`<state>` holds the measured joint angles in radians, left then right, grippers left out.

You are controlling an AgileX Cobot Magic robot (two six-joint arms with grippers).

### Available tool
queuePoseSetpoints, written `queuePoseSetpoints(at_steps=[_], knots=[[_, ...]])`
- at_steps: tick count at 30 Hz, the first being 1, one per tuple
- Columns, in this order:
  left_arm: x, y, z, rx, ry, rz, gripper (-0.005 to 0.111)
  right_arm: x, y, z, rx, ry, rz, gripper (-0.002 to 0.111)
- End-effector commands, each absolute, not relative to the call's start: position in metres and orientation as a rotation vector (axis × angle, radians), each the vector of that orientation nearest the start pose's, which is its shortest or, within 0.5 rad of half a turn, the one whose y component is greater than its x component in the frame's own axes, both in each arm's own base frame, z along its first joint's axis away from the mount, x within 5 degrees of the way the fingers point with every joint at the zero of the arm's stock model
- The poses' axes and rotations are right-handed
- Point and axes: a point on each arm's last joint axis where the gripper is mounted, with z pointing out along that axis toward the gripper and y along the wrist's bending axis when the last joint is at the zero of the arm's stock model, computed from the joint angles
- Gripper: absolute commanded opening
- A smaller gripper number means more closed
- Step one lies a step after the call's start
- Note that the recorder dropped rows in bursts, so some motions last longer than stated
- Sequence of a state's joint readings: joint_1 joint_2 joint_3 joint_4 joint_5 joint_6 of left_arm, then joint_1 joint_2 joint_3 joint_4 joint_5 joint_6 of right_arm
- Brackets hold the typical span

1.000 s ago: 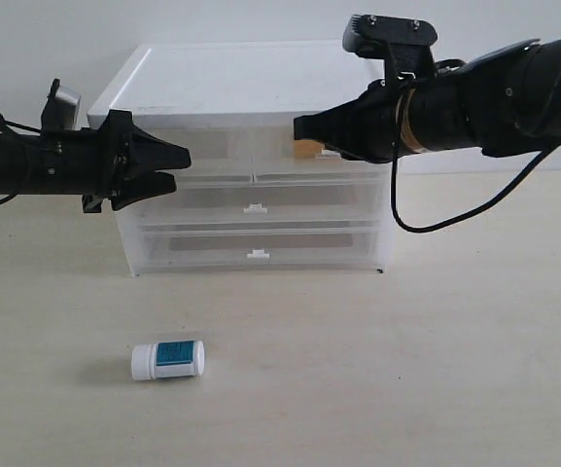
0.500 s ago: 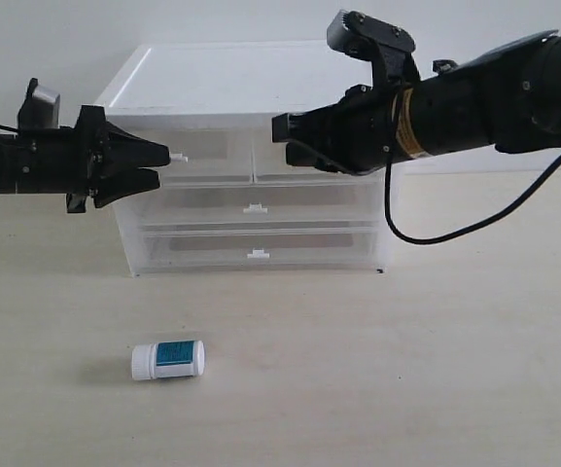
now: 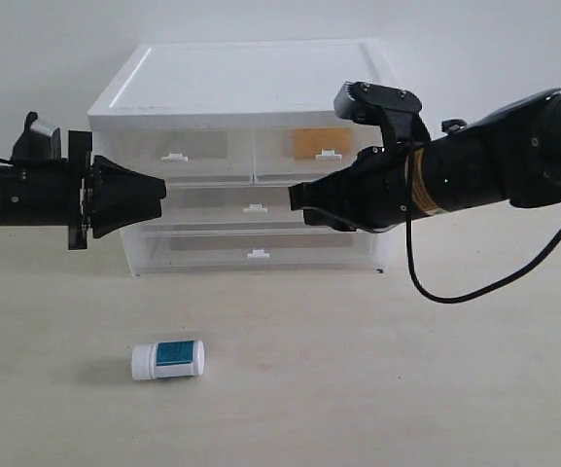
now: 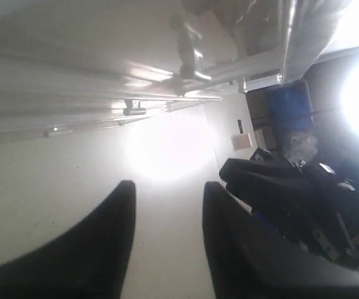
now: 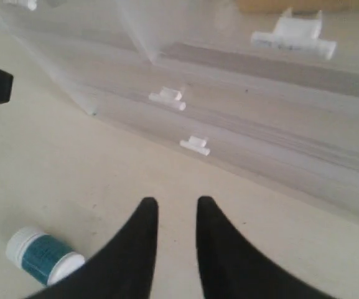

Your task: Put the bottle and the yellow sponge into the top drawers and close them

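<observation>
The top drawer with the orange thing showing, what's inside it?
The yellow sponge shows as an orange-yellow patch through the top drawer's cloudy front, behind its white handle. Its exact shape, and anything deeper inside, the plastic hides.

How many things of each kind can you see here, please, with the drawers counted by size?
Cabinet: 1
Top drawers: 2
Lower drawers: 2
Bottle: 1
Yellow sponge: 1
End effectors: 2
Total: 9

White bottle (image 3: 167, 359) w/ teal label (image 3: 174, 353); orange-yellow sponge (image 3: 305, 142); translucent top drawers (image 3: 212, 147), white handles (image 3: 172, 156).
</observation>
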<state>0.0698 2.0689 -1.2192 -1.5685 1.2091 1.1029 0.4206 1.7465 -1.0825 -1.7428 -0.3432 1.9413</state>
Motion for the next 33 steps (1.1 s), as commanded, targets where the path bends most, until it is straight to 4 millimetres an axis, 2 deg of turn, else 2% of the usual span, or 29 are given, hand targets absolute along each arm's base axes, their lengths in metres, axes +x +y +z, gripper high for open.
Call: queuePoseSetpoints(at_steps=[1,3,4,11,17,28,33], knots=[[0.393,-0.059,0.176,0.045,2.162,-1.614,0.034,0.340,0.170,0.236,-0.371,2.163,0.560,0.049],[0.394,-0.059,0.177,0.029,2.143,-1.620,0.034,0.345,0.166,0.241,-0.326,2.137,0.493,0.062],[0.395,-0.059,0.178,0.027,2.129,-1.619,0.034,0.348,0.166,0.243,-0.318,2.126,0.483,0.064],[0.399,-0.058,0.182,0.014,2.083,-1.620,0.035,0.362,0.179,0.250,-0.312,2.111,0.583,0.065],[0.399,-0.058,0.182,0.010,2.080,-1.621,0.060,0.375,0.182,0.244,-0.302,2.110,0.552,0.065],[0.407,-0.057,0.188,-0.041,2.014,-1.611,0.059,0.383,0.178,0.250,-0.266,2.069,0.462,0.064],[0.414,-0.069,0.190,-0.020,2.029,-1.640,0.059,0.384,0.178,0.251,-0.271,2.065,0.460,0.064]])
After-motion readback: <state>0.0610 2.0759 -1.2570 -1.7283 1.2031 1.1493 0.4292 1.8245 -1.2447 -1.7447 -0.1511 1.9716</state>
